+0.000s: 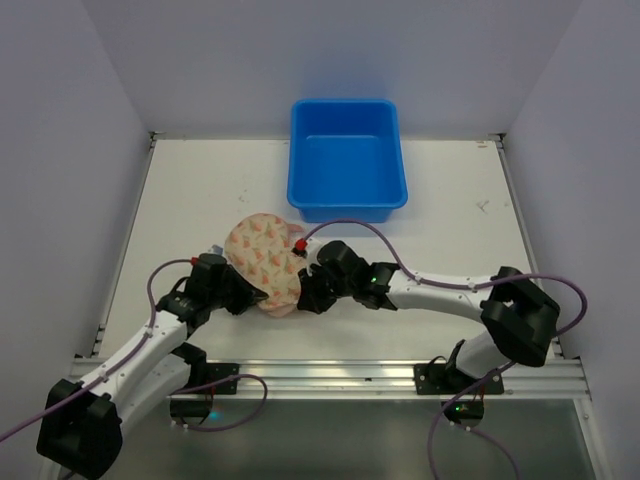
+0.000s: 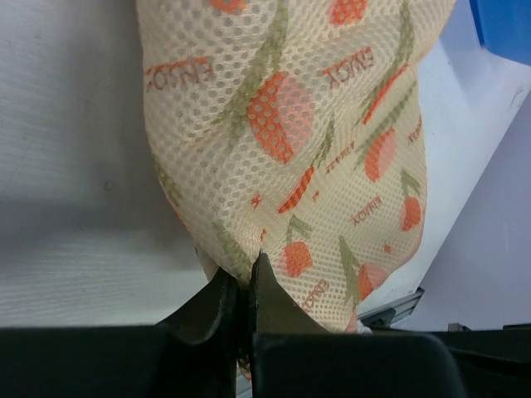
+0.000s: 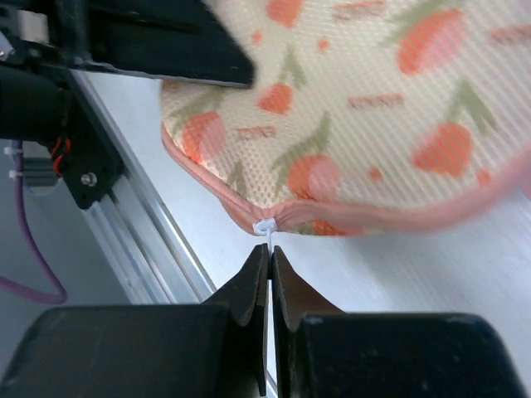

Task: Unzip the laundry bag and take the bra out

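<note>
Left gripper [image 2: 246, 278] pinches the laundry bag [image 2: 315, 124]; right gripper [image 3: 270, 253] clenched on its white zip pull [image 3: 264, 225]

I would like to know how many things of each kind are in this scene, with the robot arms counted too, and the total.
laundry bag: 1
blue tub: 1
robot arms: 2, the left arm and the right arm
Total: 4

Plain pale walls [image 1: 200, 60] close in the white table [image 1: 450, 230] on three sides. A few dark scuff marks [image 1: 482, 206] fleck its top. An aluminium rail [image 1: 330, 375] runs along the near edge. The light is soft and even.
</note>
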Controlling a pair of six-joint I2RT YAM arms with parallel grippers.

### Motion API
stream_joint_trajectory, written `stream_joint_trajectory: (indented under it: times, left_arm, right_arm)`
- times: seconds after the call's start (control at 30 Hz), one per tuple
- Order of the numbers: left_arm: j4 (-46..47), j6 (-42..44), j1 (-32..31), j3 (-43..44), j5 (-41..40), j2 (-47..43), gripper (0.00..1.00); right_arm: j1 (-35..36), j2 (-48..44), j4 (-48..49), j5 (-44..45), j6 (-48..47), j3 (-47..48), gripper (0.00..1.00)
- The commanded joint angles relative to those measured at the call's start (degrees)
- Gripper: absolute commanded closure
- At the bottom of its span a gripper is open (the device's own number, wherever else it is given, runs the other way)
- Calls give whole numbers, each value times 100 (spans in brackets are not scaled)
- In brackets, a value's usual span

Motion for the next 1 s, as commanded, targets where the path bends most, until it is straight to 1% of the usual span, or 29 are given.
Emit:
stream_joint_trajectory:
  times: [0.0, 0.03, 0.07, 0.1, 0.13, 0.2, 0.3, 0.33, 0.37, 0.47, 0.6, 0.63, 0.73, 0.77, 0.83, 0.87, 0.93, 0.97]
  left_arm:
    - [114, 472, 3, 322, 209, 137, 100]
    - [96, 682, 3, 358, 253, 225, 100]
    - [44, 797, 12, 402, 288, 269, 100]
    - [8, 903, 12, 489, 367, 331, 100]
    - [-10, 1121, 12, 508, 428, 392, 100]
    - [25, 1342, 12, 525, 639, 454, 100]
    - [131, 1843, 12, 534, 1025, 559, 100]
    - [157, 2132, 12, 560, 1148, 638, 100]
    - [218, 2265, 12, 578, 1280, 682, 100]
    - [315, 2661, 3, 770, 1650, 911, 100]
    - [447, 2995, -50, 1254, 1730, 1315, 100]
    - [473, 3013, -67, 1351, 1695, 1516, 97]
    - [815, 2856, -67, 1641, 1520, 1894, 71]
    - [869, 2794, -67, 1702, 1423, 1974, 55]
    - [965, 2584, -50, 1878, 1186, 2202, 38]
    - [992, 2513, -50, 1931, 1089, 2255, 22]
    - [984, 2311, -24, 2054, 860, 2370, 8]
    - [836, 2241, -15, 2089, 738, 2370, 0]
  right_arm:
    - [-587, -722, -226, 397, -171, -382, 100]
    - [-737, -828, -322, 475, -136, -426, 100]
    - [-887, -1003, -619, 554, -136, -470, 100]
    - [-1175, -1074, -770, 624, -170, -488, 100]
    - [-1309, -1153, -876, 790, -188, -514, 100]
    - [-1659, -1390, -1052, 836, -267, -637, 100]
    - [-1820, -1628, -1140, 713, -398, -752, 100]
    - [-1820, -1655, -1166, 635, -451, -752, 100]
    - [-1811, -1690, -1167, 329, -504, -778, 100]
    - [-1601, -1865, -1131, -156, -566, -883, 100]
    - [-864, -2120, -1377, -236, -514, -831, 100]
    - [-749, -2156, -1386, -289, -461, -822, 100]
    - [-476, -2183, -1124, -682, -145, -796, 100]
    - [-423, -2113, -923, -745, -83, -744, 100]
    - [-300, -1946, -781, -851, 31, -638, 100]
    - [-265, -1841, -641, -852, 66, -507, 100]
    - [-203, -1446, -473, -869, 137, -375, 100]
    - [-185, -1305, -351, -904, 163, -200, 100]
